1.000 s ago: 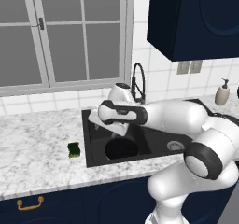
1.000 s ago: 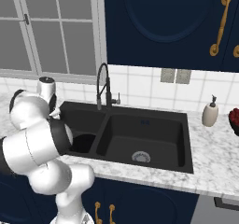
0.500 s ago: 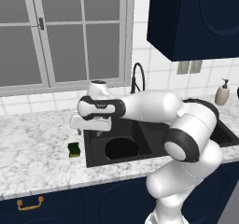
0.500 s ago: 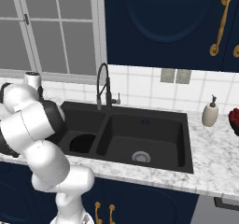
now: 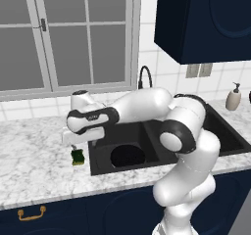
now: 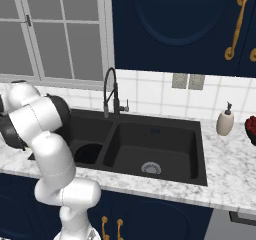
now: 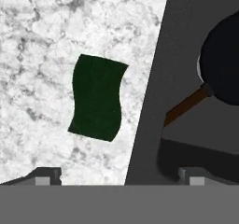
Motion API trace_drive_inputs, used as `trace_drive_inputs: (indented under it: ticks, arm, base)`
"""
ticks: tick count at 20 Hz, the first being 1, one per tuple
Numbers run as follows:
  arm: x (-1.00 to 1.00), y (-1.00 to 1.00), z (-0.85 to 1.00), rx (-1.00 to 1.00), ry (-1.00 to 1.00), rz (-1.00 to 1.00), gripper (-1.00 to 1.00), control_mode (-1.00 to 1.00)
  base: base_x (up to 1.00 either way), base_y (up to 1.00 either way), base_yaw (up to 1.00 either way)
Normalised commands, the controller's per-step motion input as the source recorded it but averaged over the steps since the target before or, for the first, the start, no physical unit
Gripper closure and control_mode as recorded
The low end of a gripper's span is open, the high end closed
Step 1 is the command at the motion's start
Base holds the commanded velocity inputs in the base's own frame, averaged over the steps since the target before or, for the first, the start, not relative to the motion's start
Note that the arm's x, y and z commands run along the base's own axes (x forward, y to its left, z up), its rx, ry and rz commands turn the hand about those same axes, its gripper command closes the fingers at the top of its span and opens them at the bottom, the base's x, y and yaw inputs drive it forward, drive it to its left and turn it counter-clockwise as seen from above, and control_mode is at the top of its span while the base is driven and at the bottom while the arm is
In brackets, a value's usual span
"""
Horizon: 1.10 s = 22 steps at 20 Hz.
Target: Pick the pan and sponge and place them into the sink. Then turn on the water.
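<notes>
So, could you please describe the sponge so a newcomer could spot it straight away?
Start at the black sink under the window. On the marble counter just beside its left rim lies the sponge, small, yellow, dark green on top, beneath the open gripper.

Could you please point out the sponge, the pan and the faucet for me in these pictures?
sponge [image 7: 97, 97], hand view, middle of its dark green top.
pan [image 5: 127, 156], left base view, middle of its round black base.
faucet [image 6: 108, 93], right base view, on its upright neck.

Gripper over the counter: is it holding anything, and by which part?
Nothing. The gripper hangs open above the sponge, apart from it; the pan lies in the sink.
</notes>
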Motion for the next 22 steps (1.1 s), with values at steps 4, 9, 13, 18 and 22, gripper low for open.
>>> trace_drive_inputs:
  ticks: [4, 9, 13, 18, 22]
  arm:
    - [0.28, 0.05, -0.51, -0.04, -0.06, 0.10, -1.00, -1.00]
    - [0.14, 0.26, -0.08, 0.00, -0.01, 0.02, -1.00, -1.00]
    - [0.05, 0.22, -0.08, 0.00, 0.00, 0.00, -1.00, -1.00]
    - [0.00, 0.00, -0.36, 0.00, -0.03, 0.00, -1.00, -1.00]
    - [0.02, 0.00, -0.40, 0.00, 0.00, 0.00, -1.00, -1.00]
  base:
    - [0.00, 0.00, 0.00]
    - [0.00, 0.00, 0.00]
    - [0.00, 0.00, 0.00]
    - [0.00, 0.00, 0.00]
    - [0.00, 0.00, 0.00]
